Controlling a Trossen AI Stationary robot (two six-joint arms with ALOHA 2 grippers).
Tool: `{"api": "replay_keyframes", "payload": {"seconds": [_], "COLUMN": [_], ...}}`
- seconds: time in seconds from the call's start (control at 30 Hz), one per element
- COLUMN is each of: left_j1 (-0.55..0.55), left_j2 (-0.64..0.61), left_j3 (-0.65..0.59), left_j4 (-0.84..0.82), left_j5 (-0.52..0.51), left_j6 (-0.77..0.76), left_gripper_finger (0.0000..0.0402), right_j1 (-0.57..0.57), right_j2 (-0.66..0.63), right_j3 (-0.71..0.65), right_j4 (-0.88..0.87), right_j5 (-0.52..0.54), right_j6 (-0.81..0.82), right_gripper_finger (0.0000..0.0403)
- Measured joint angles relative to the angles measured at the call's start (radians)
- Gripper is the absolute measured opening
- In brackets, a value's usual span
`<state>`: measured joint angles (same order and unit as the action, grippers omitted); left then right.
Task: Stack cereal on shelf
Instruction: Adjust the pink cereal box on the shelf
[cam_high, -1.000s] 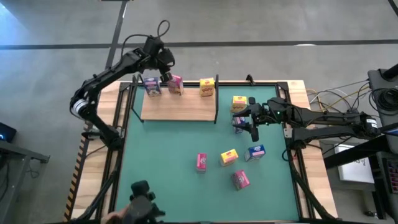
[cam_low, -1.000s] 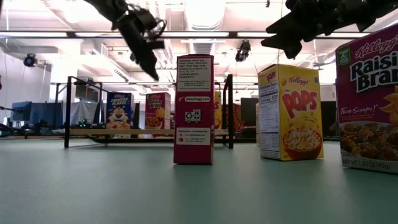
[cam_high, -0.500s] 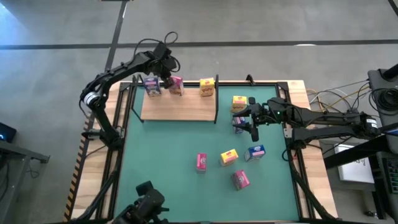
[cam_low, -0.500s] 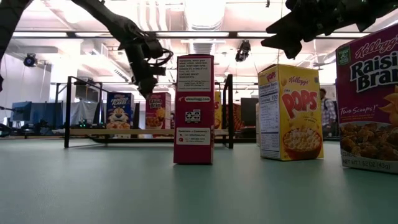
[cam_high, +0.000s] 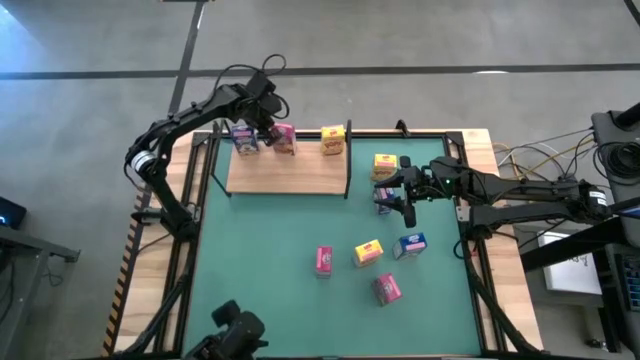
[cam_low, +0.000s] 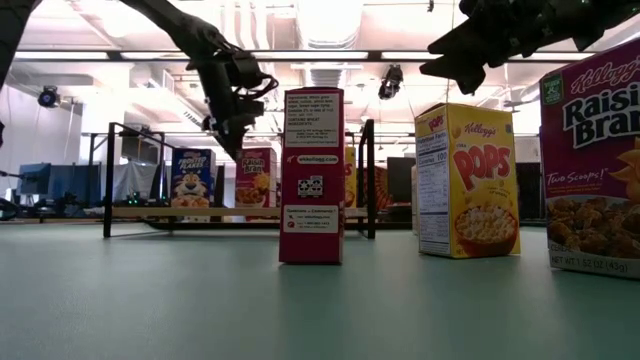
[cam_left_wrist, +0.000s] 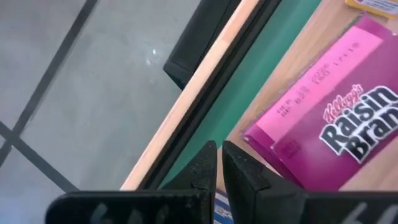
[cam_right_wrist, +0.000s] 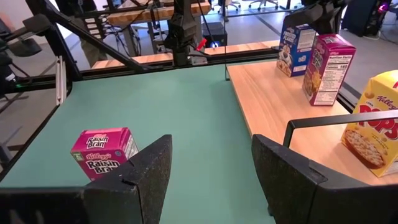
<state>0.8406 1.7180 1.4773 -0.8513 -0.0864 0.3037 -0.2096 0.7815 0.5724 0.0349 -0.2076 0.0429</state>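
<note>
Left pincer (cam_high: 262, 122) has clenched empty since a second ago, hanging above the pink cardboard cereal box (cam_high: 283, 137) on the light-wood shelf (cam_high: 288, 172). Only its wrist view shows the fingers (cam_left_wrist: 202, 168) together; right pincer (cam_high: 397, 199) stays spread, holding nothing.

Lab: test rigs, ceiling ducts (cam_low: 330, 20)

Left arm reaches out long and bent at the elbow. Left gripper (cam_high: 262, 118) points downward, its two fingers (cam_left_wrist: 208, 165) pressed nearly together with nothing between them. Right arm lies stretched out low and level. Right gripper (cam_high: 397, 196) hangs with jaws spread apart, fingers (cam_right_wrist: 292, 168) wide and gripping nothing.
</note>
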Motion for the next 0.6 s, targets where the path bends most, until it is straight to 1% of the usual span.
{"api": "replay_keyframes", "payload": {"seconds": [0.23,0.6], "left_j1": [-0.016,-0.060], "left_j2": [0.000,0.000], "left_j3": [0.000,0.000], "left_j4": [-0.053,-0.095], "left_j5": [0.000,0.000], "left_j6": [-0.051,-0.077], "left_gripper_finger": [0.0009,0.0009], "right_j1": [0.000,0.000], "right_j2": [0.000,0.000], "right_j3": [-0.001,-0.001], "right_j4": [0.000,0.000], "right_j5": [0.000,0.000], "right_j6": [0.002,0.002], "right_gripper_finger": [0.0209,0.0209]}}
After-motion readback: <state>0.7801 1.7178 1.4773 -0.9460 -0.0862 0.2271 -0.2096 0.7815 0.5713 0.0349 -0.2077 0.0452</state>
